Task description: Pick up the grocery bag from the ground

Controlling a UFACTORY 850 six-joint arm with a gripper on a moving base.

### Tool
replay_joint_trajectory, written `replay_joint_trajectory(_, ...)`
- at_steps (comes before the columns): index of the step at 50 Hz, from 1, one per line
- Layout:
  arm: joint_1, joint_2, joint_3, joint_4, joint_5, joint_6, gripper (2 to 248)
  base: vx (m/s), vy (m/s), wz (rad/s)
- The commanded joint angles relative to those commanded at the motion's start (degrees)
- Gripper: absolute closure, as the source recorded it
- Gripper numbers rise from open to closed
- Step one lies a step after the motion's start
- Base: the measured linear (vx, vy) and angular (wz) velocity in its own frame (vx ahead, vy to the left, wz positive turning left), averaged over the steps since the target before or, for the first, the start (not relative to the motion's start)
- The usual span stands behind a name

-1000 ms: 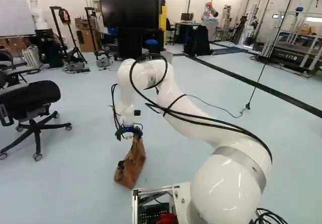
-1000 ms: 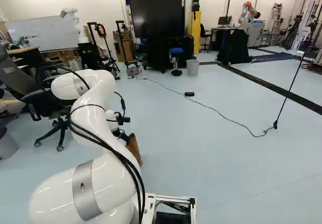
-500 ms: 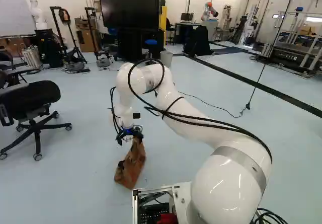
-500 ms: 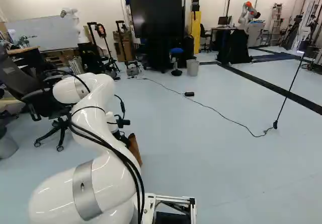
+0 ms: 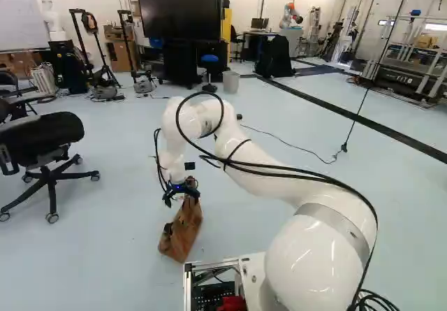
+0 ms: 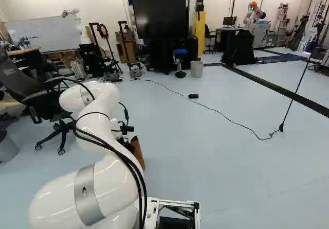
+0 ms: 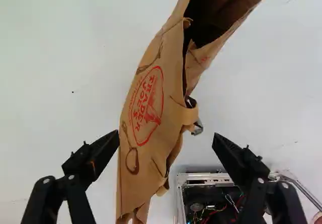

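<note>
The arm (image 5: 255, 171) has sunk a little over the last second, its upper bend lower against the joint at the foot of the views, and the gripper (image 5: 182, 191) has come down slightly with it. The grocery bag (image 5: 183, 230) has stayed where it was on the floor (image 5: 112, 220), and the base has not moved.

In the wrist view the two fingers (image 7: 98, 154) stand wide apart, with nothing gripped. The brown paper bag runs through the space between them and on ahead of them, its dark mouth at the end farther from the metal box (image 7: 206, 176) of the base. It looks to be lying on its side, though the base views leave that hard to judge. One fingertip is close beside the bag's edge; whether they touch I cannot tell. The other is clearly apart from it.

An office chair (image 5: 43, 140) (black, on castors) is at the left of the left base view.
</note>
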Motion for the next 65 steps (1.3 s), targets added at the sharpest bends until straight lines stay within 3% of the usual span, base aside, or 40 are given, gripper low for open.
replay_joint_trajectory(47, 0.0, -10.2, -9.6, 0.0, 0.0, 0.0, 3, 0.0, 0.0, 0.0)
replay_joint_trajectory(48, 0.0, -10.3, -9.8, 0.0, 0.0, 0.0, 19, 0.0, 0.0, 0.0)
replay_joint_trajectory(53, 0.0, -10.7, -10.2, 0.0, 0.0, 0.0, 19, 0.0, 0.0, 0.0)
replay_joint_trajectory(54, 0.0, -10.8, -10.2, 0.0, 0.0, 0.0, 57, 0.0, 0.0, 0.0)
replay_joint_trajectory(58, 0.0, -10.8, -10.3, 0.0, 0.0, 0.0, 57, 0.0, 0.0, 0.0)
replay_joint_trajectory(59, 0.0, -10.9, -10.3, 0.0, 0.0, 0.0, 95, 0.0, 0.0, 0.0)
replay_joint_trajectory(63, 0.0, -10.9, -10.3, 0.0, 0.0, 0.0, 95, 0.0, 0.0, 0.0)
replay_joint_trajectory(64, 0.0, -10.9, -10.3, 0.0, 0.0, 0.0, 134, 0.0, 0.0, 0.0)
replay_joint_trajectory(65, 0.0, -10.9, -10.3, 0.0, 0.0, 0.0, 134, 0.0, 0.0, 0.0)
